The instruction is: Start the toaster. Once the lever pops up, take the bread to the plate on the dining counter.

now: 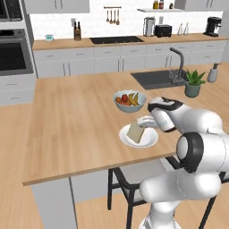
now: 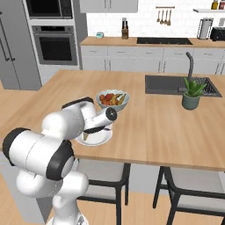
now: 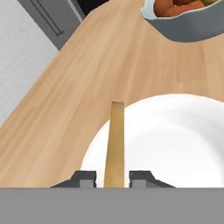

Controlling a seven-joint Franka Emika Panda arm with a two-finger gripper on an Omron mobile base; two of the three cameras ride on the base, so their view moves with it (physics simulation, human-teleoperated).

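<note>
Tan bread (image 3: 115,144), 1 slice, edge-on between my 2 fingertips (image 3: 85,178).
My pincer (image 3: 113,179) is open around it over the white plate (image 3: 183,144) on the dining counter (image 1: 71,116), near the fruit bowl (image 1: 129,101).

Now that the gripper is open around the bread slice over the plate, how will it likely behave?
The bread stands on edge between the fingertips, unbent, so it is probably stiff and light. Released, it will likely tip flat onto the plate rather than roll. The gripper could probably crush it.
</note>
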